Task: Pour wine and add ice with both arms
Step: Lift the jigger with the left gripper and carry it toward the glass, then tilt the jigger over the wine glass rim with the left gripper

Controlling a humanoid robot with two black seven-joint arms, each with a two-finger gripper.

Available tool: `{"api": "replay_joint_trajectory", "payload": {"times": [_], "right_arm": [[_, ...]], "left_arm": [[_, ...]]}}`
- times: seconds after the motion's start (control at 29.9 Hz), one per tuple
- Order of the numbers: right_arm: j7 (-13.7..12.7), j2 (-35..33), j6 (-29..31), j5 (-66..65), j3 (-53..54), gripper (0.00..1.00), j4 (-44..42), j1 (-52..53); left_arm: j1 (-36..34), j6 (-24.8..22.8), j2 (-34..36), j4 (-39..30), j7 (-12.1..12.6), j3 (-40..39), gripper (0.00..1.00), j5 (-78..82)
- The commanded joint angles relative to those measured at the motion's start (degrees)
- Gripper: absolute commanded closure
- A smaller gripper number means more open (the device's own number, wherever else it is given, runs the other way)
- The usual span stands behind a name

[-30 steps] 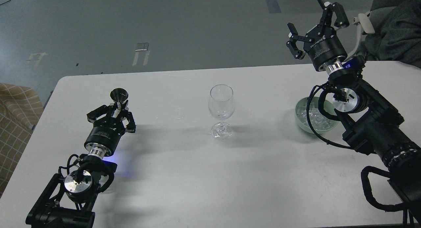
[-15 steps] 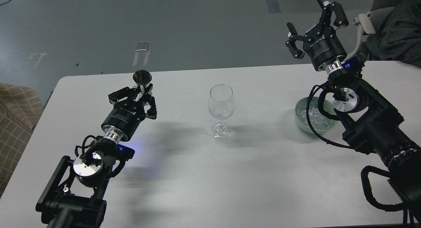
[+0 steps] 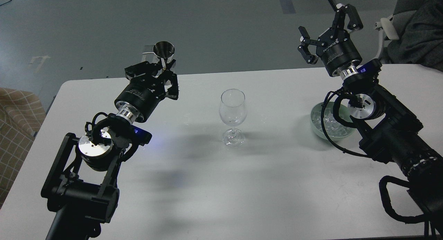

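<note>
**Left arm raised with its metal cup; right arm poised above the ice bowl**

Since the earlier frames the left gripper (image 3: 165,71) has climbed from low over the white table (image 3: 193,184) toward the far edge and nearer the glass, carrying its small metal cup (image 3: 164,50) with it; the right gripper (image 3: 325,32) has barely shifted. At far left a checked fabric item (image 3: 15,129) lies beside the table edge. The left arm (image 3: 104,146) rises from the lower left corner, its fingers clenched on the stem below the cup's conical, upright bowl. The cup's mouth faces the camera, but whether it holds any wine cannot be told. The arm casts soft shadows on the tabletop between itself and the glass.

At centre stands a clear stemmed wine glass (image 3: 233,112), upright and apart from both arms; no liquid can be made out in it. Nothing lies between the cup and the glass.

At right a pale green bowl (image 3: 315,124) rests on the table, holding a heap of clear ice cubes (image 3: 330,124). The right arm (image 3: 391,136) and its black cable (image 3: 327,132) cross in front of the bowl, hiding part of its rim. The right gripper is held high beyond the table's far edge, fingers spread and grasping nothing. A dark chair (image 3: 415,32) stands behind it at upper right.
</note>
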Motion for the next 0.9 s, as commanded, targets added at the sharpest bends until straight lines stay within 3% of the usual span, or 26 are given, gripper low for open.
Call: {"api": "replay_joint_trajectory", "payload": {"times": [0.0, 0.87], "right_arm": [[0.0, -0.1, 0.0, 0.0, 0.1, 0.00, 0.0, 0.0], [0.0, -0.2, 0.0, 0.0, -0.1, 0.00, 0.0, -0.3]], "left_arm": [[0.0, 1.1, -0.1, -1.8, -0.1, 2.3, 1.00, 0.3], [0.1, 4.9, -2.1, -2.7, -1.1, 9.3, 1.00, 9.9]]}}
